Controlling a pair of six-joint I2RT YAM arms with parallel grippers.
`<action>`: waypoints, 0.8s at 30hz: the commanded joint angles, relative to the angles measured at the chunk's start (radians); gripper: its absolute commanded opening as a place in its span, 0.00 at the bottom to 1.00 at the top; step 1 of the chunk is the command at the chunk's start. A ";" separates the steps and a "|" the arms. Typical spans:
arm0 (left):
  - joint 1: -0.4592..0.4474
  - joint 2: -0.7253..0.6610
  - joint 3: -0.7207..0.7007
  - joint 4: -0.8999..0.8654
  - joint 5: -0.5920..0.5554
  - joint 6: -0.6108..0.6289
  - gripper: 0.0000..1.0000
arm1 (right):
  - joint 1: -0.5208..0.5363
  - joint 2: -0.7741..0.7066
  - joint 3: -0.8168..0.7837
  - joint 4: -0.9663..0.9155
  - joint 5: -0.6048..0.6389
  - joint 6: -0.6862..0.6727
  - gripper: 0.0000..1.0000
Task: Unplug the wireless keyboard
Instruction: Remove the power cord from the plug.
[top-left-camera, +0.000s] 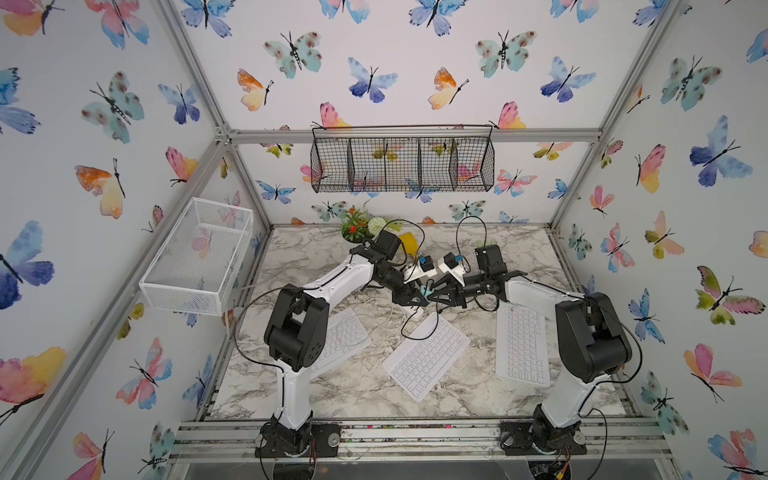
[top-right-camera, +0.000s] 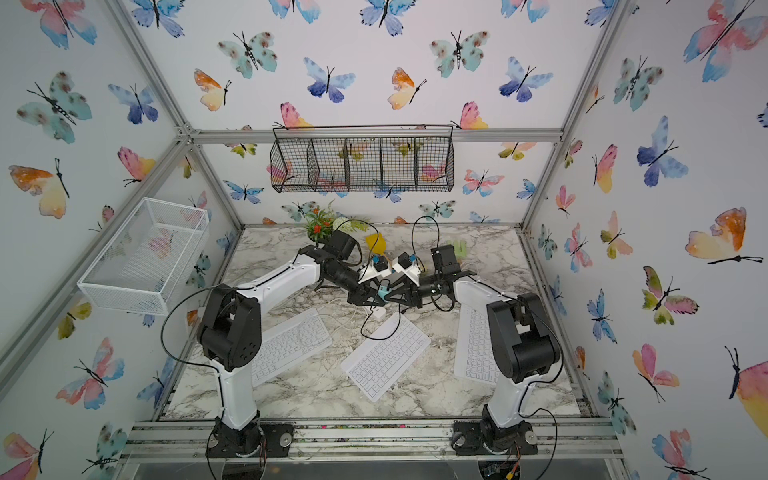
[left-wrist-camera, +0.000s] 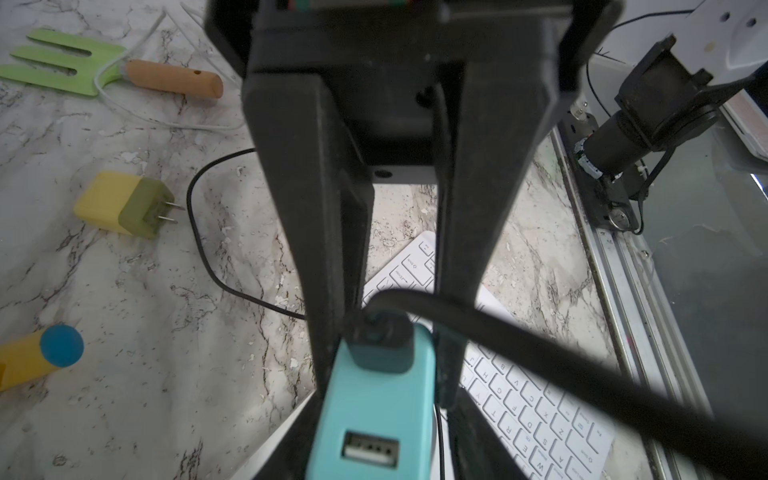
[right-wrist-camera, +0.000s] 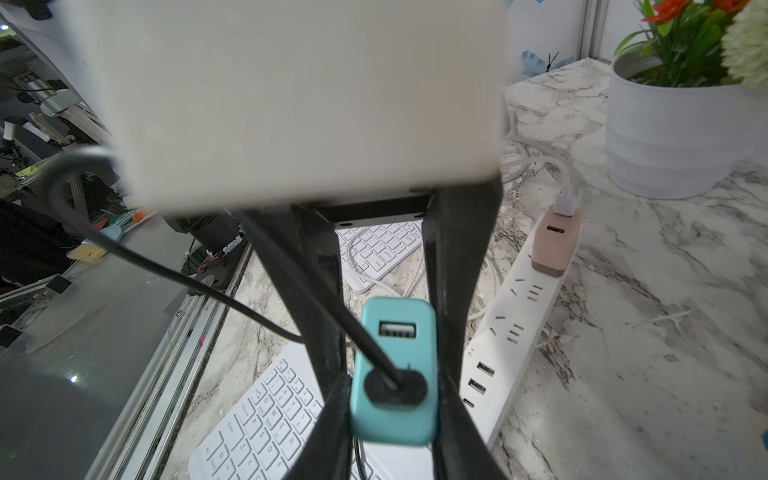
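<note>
The marble table (top-left-camera: 361, 386) carries three white keyboards: one partly under the left arm (top-left-camera: 347, 336), the middle keyboard (top-left-camera: 426, 359), and one by the right arm (top-left-camera: 521, 345). There are two wall baskets, a divided black wire basket (top-left-camera: 403, 166) and a white mesh basket (top-left-camera: 195, 257). Only wallpaper shows through their mesh.

The right wrist view shows a white pot (right-wrist-camera: 665, 141) holding flowers. It also shows the power strip (right-wrist-camera: 519, 307), which carries a pink adapter (right-wrist-camera: 555, 241) with a white plug (right-wrist-camera: 565, 203) in it.

Only the left wrist view shows a yellow adapter (left-wrist-camera: 124, 203) lying on the marble with bare prongs, which makes three adapters in all. That view also shows a green fork (left-wrist-camera: 62, 62) and a yellow cylinder (left-wrist-camera: 41, 357).

The right gripper (right-wrist-camera: 395, 357) is clamped on the teal adapter (right-wrist-camera: 395, 424), held above the table. The left gripper (left-wrist-camera: 386, 374) straddles the black plug (left-wrist-camera: 380, 340) seated in the adapter, but I cannot tell whether it presses on the plug. The black cable (top-left-camera: 411, 332) loops down to the middle keyboard
</note>
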 joint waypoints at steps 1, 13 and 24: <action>0.001 0.018 0.025 -0.056 0.006 0.023 0.42 | 0.001 -0.037 0.034 -0.026 -0.029 -0.018 0.24; -0.008 0.029 0.044 -0.083 0.021 0.025 0.28 | 0.001 -0.037 0.034 -0.006 -0.023 0.006 0.25; -0.009 0.063 0.050 -0.087 0.040 0.000 0.00 | 0.001 -0.030 0.000 0.161 0.052 0.211 0.35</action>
